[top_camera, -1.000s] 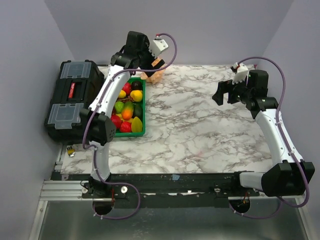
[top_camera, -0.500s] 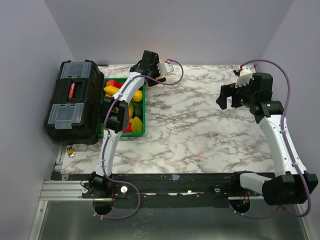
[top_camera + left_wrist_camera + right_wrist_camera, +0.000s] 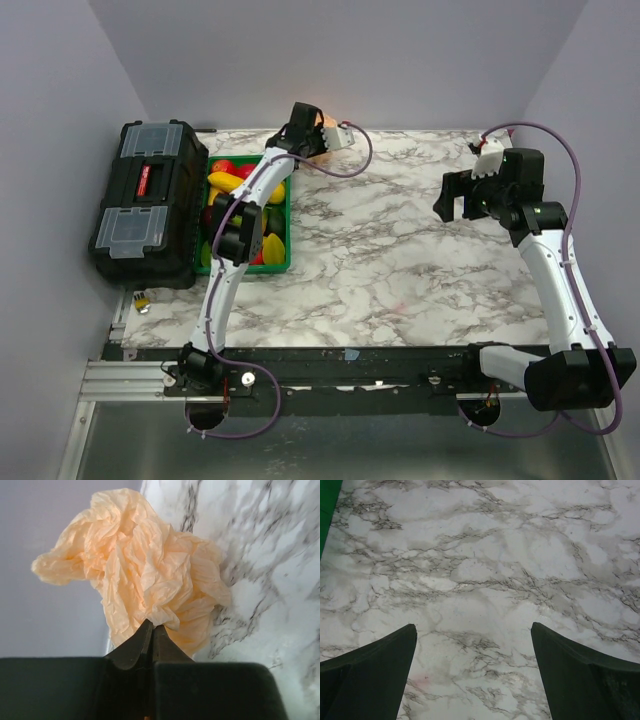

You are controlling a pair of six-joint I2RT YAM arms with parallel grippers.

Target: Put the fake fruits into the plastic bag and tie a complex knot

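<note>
At the back edge of the marble-patterned bench (image 3: 400,260), the left end effector (image 3: 151,626) is pressed together on a fold of the plastic bag (image 3: 145,570), a crumpled pale peach bundle bunched up against the grey wall (image 3: 45,615); from where I stand it cannot be told whether the bag rests on the bench or hangs just above it. The left arm reaches out across the green tray (image 3: 265,270), where the fake fruits (image 3: 225,181) lie heaped in red, yellow, orange and green, none of them in the bag. A black toolbox (image 3: 145,200) sits just beside the tray on its left. Well apart, on the right side, the right end effector (image 3: 474,645) hangs over bare marble with its two dark fingers (image 3: 375,655) spread wide and nothing between them
</note>
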